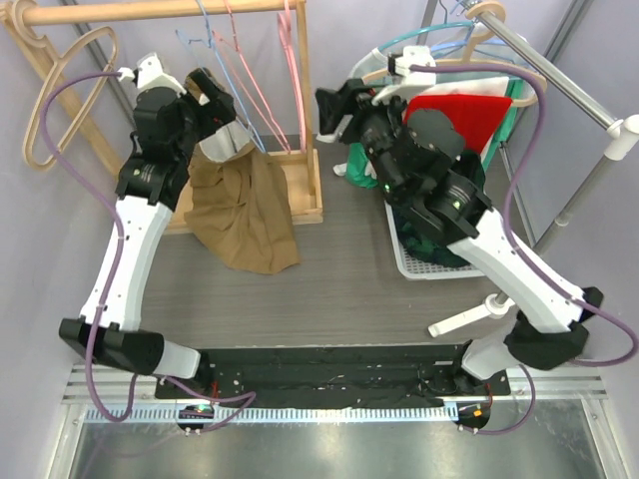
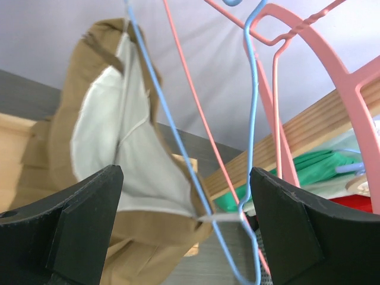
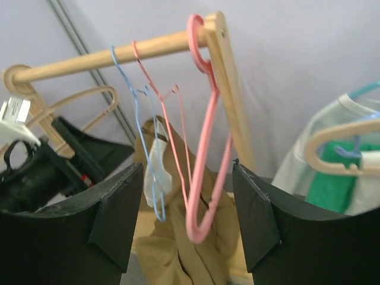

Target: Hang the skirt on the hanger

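Note:
The tan skirt with a white lining hangs in a bunch from the wooden rack and drapes onto the table. In the left wrist view the skirt is joined by a thin white loop to the blue wire hanger. That hanger hangs from the wooden rod. My left gripper is open right at the skirt's top, its jaws wide apart and holding nothing. My right gripper is open and faces the pink plastic hanger without touching it.
A pink wire hanger hangs between the blue and pink plastic ones. A beige hanger hangs at the rack's left end. At the right, a white basket of clothes sits under a metal rail with a red garment.

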{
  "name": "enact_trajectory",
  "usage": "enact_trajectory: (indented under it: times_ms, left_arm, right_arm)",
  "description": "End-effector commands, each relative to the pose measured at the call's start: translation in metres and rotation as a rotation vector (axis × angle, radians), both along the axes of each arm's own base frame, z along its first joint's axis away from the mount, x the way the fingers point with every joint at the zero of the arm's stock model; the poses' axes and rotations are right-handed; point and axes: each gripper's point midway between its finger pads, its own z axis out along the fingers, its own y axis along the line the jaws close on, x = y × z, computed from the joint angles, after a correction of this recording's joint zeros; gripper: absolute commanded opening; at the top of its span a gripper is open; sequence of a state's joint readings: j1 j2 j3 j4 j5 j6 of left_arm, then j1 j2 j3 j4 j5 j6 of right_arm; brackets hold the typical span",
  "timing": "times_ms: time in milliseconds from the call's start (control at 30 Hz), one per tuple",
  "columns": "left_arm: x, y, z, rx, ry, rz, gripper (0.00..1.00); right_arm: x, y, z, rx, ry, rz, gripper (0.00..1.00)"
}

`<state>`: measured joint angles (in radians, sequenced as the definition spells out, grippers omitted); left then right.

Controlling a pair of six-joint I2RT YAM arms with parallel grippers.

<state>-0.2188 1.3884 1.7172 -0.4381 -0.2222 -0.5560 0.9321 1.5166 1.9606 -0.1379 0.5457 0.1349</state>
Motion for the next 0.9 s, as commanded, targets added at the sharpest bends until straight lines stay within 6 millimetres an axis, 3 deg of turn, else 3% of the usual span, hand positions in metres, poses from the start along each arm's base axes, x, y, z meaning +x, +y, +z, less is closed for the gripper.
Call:
enact_trajectory:
  times_ms: [0,33,100,133,333,400,433,500,533,600,633,733,867]
  left_arm:
    - [0.024,-0.018,0.040,-0.085,-0.146,-0.078,0.91]
    - [0.030,-0.021,0.039,-0.092,-0.149,-0.088,0.91]
    - [0.037,-0.023,0.046,-0.104,-0.178,-0.095,0.90]
    - [0.043,-0.025,0.045,-0.106,-0.180,-0.096,0.90]
    - [0.057,-0.027,0.044,-0.103,-0.188,-0.089,0.85]
    - [0.061,-0.022,0.038,-0.093,-0.168,-0.062,0.72]
    - [0.061,-0.020,0.033,-0.086,-0.147,-0.053,0.60]
    - [0.060,-0.015,0.031,-0.080,-0.141,-0.023,0.51]
    - [0.059,-0.014,0.026,-0.079,-0.130,-0.018,0.39]
    - [0.055,-0.014,0.026,-0.078,-0.130,-0.020,0.27]
    - [0.054,-0.012,0.027,-0.075,-0.132,-0.015,0.15]
    - [0.048,-0.004,0.029,-0.052,-0.127,0.021,0.01]
    - [0.037,0.016,0.031,-0.017,-0.097,0.091,0.00]
  right_arm:
    - [-0.007,-0.027,-0.052,-0.059,0.134,-0.071,0.66]
    - [-0.008,-0.030,-0.070,-0.089,0.165,-0.076,0.66]
    - [-0.015,-0.044,-0.076,-0.084,0.184,-0.093,0.66]
    - [-0.015,-0.045,-0.094,-0.114,0.218,-0.099,0.66]
    - [-0.016,-0.070,-0.128,-0.150,0.303,-0.158,0.66]
    - [-0.016,-0.075,-0.135,-0.156,0.318,-0.169,0.66]
    - [-0.016,-0.082,-0.135,-0.153,0.321,-0.184,0.66]
    - [-0.017,-0.088,-0.137,-0.149,0.329,-0.196,0.66]
    - [-0.017,-0.091,-0.138,-0.148,0.332,-0.201,0.66]
    - [-0.018,-0.100,-0.139,-0.140,0.333,-0.216,0.65]
    - [-0.019,-0.103,-0.140,-0.141,0.337,-0.221,0.65]
    - [-0.019,-0.118,-0.146,-0.136,0.357,-0.265,0.65]
    - [-0.011,-0.139,-0.168,-0.130,0.410,-0.311,0.64]
